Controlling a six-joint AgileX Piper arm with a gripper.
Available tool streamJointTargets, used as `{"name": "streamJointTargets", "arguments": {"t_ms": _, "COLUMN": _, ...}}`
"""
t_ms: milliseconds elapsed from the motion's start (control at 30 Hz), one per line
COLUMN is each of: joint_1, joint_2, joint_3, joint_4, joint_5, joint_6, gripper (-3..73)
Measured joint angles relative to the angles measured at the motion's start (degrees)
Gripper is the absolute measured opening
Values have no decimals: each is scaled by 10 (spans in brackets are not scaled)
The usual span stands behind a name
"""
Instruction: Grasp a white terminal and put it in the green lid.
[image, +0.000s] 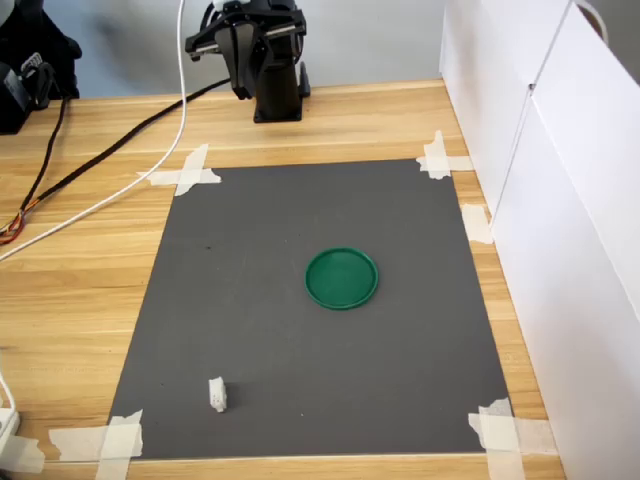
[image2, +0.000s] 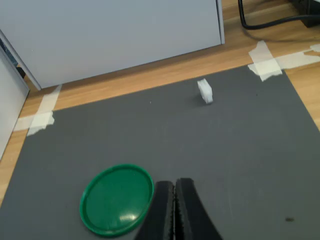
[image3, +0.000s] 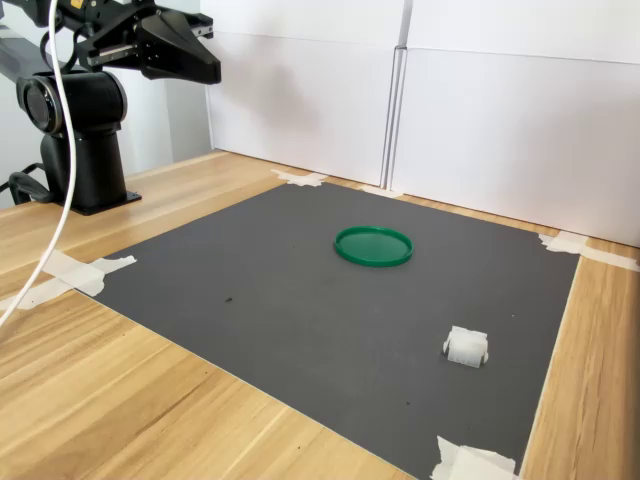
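Nearest the wrist camera, your gripper (image2: 174, 212) has its fingers (image2: 161, 210) pressed together with nothing between them, so they must part before any grasp; descend like this and you will only knock the piece aside.

The table (image: 90, 270) carries a dark grey mat (image: 300, 350) taped at its corners, and the arm hangs high above the mat's far edge in the first exterior view, well apart from everything on it.

The green lid (image: 342, 278) lies flat near the mat's middle. It looks light, so a fingertip catching the low rim during placement could slide or flip it.

The white terminal (image: 218, 394) sits near the mat's near-left corner in the first exterior view, well apart from the lid and close to a tape strip (image: 118, 440). It is tiny and appears angled, so a slightly off-centre closure could pinch a corner and squirt it off the mat.
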Motion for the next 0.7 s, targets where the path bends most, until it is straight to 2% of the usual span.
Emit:
{"name": "streamJointTargets", "arguments": {"t_ms": 200, "joint_1": 0, "joint_2": 89, "joint_3": -63, "joint_4": 0, "joint_5": 12, "joint_6": -12, "gripper": -21}}
{"name": "streamJointTargets", "arguments": {"t_ms": 700, "joint_1": 0, "joint_2": 309, "joint_3": -257, "joint_4": -1, "joint_5": 137, "joint_6": -113, "gripper": -21}}
